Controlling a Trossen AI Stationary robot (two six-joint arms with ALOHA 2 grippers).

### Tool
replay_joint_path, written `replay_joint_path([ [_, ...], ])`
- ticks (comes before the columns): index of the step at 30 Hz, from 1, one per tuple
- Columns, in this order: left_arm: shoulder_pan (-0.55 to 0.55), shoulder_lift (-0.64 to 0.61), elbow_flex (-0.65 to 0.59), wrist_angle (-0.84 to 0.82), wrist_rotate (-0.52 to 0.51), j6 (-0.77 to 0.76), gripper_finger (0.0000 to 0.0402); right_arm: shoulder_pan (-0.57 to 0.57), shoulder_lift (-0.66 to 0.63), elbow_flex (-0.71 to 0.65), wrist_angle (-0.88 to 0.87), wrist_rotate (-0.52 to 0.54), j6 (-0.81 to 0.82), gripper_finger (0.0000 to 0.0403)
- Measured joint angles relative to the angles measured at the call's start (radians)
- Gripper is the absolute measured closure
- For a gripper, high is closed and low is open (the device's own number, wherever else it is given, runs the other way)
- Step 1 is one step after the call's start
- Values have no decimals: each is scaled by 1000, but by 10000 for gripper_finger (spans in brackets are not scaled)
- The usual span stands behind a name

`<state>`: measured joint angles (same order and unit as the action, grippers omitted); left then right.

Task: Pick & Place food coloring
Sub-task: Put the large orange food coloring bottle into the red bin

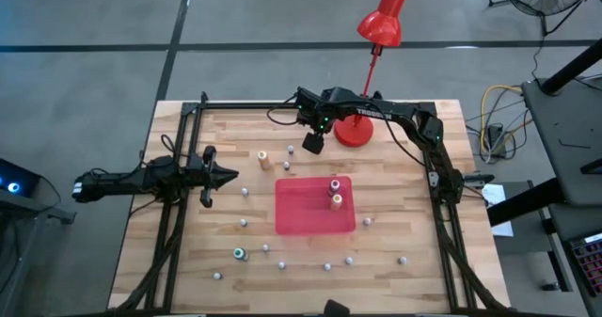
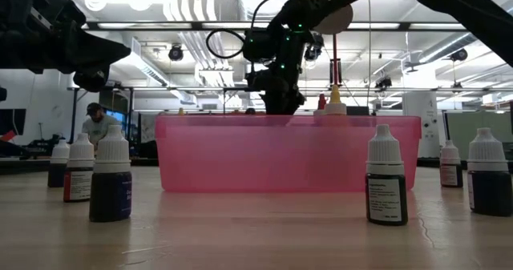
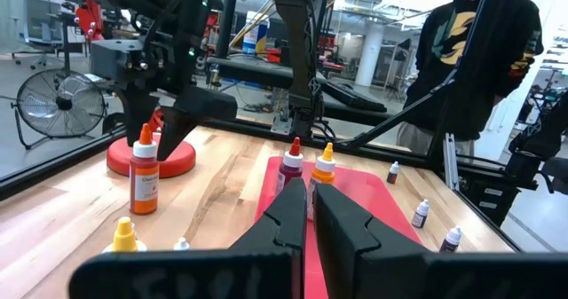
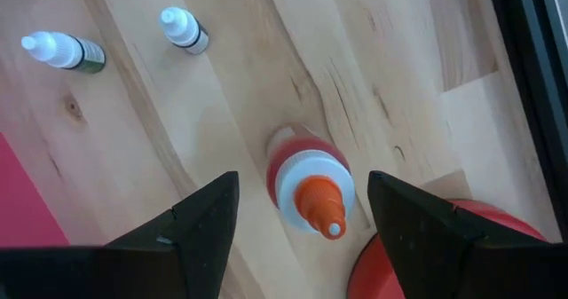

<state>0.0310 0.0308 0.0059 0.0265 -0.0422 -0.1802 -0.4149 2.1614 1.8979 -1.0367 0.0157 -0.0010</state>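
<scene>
Small food coloring bottles (image 1: 265,248) stand scattered on the wooden table. Two larger ones (image 1: 334,192) stand upright in the red tray (image 1: 301,218). My right gripper (image 4: 302,215) hangs open over a red-orange bottle with a white collar and orange tip (image 4: 311,188), which stands on its base beside the lamp base. Its fingers are on either side of the bottle, apart from it. In the high view this gripper (image 1: 313,143) hides the bottle. My left gripper (image 1: 224,176) waits shut, left of the tray, pointing toward it.
The red lamp's round base (image 1: 355,131) sits right beside the right gripper. An orange-yellow bottle (image 1: 263,157) and two tiny bottles (image 4: 62,52) stand close by. A teal-capped bottle (image 1: 240,253) is near the front. A person (image 3: 479,51) stands beyond the table.
</scene>
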Motion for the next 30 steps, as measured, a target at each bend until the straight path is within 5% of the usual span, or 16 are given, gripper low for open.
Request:
replay_joint_path([
  [22, 0, 0, 0, 0, 0, 0, 402, 0, 0, -1, -1, 4, 0, 287],
  [30, 0, 0, 0, 0, 0, 0, 402, 0, 0, 10, -7, 10, 18, 289],
])
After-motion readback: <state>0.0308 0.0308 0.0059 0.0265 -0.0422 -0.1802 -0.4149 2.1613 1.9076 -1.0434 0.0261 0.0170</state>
